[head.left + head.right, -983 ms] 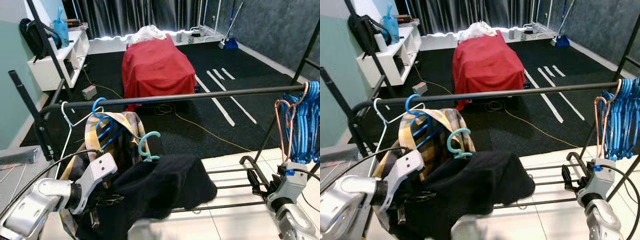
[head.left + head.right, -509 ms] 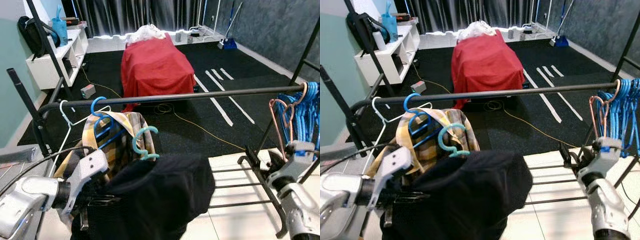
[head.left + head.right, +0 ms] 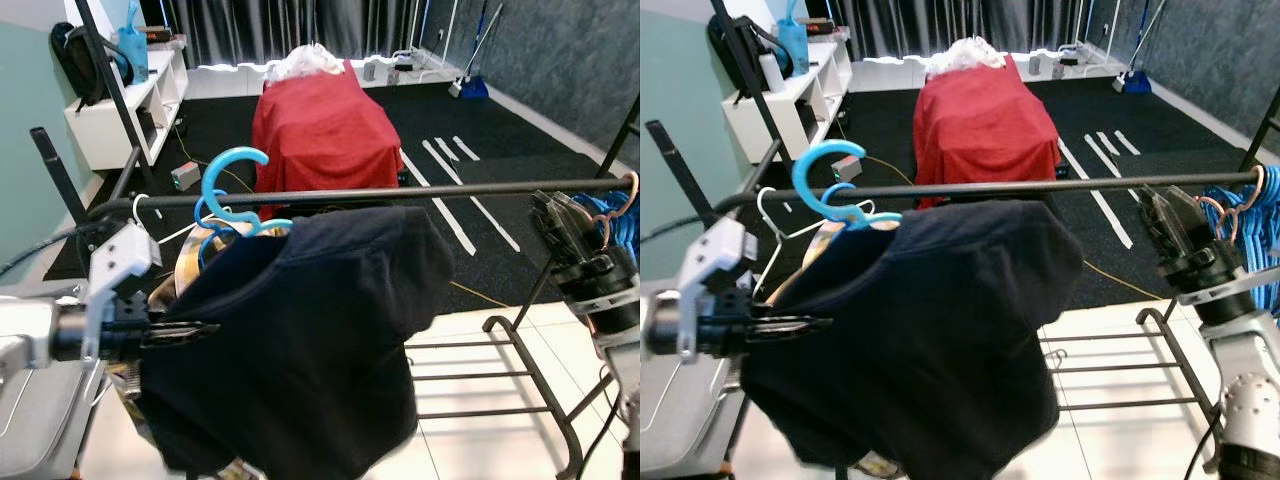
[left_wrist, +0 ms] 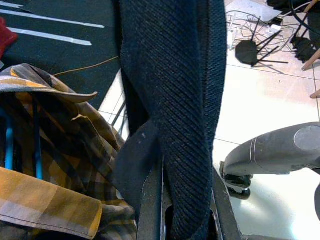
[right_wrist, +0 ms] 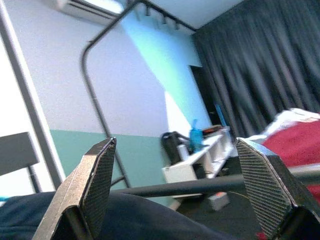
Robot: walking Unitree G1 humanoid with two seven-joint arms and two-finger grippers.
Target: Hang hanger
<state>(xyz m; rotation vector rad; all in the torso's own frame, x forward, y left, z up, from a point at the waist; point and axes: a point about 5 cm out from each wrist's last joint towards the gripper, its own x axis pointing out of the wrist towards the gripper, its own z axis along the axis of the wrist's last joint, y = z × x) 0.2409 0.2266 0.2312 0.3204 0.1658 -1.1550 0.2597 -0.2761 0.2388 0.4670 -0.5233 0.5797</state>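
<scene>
A dark rail (image 3: 400, 193) runs left to right across the near scene, carried on black uprights. On its far right hang blue hangers (image 3: 1248, 215) with a pink one beside them. At its left end a white hanger (image 3: 140, 208) hooks over the rail, with a plaid shirt (image 4: 55, 150) hanging below it, behind the dark garment. Beyond the rail, on black carpet, stands a block under a red cloth (image 3: 325, 125), white bundles on top. A white shelf (image 3: 115, 115) sits far left against the green wall, holding a blue bag and a black backpack. A yellow cable crosses the carpet, and white floor strips (image 3: 450, 190) lie to the right of the red cloth. The rack's lower bars (image 3: 480, 375) span the tiled floor at near right.

The black garment (image 3: 300, 340) is draped on a blue hanger (image 3: 232, 190), whose hook rises at the rail, just left of middle; whether it is over the rail or only in front of it cannot be told. The left gripper (image 4: 175, 205) at near left is closed on the garment's left edge, the knit fabric pinched between its fingers. The right gripper (image 5: 185, 190) is raised at the right end of the rail, fingers spread wide and holding nothing, the rail passing beyond their tips, well right of the hanger.
</scene>
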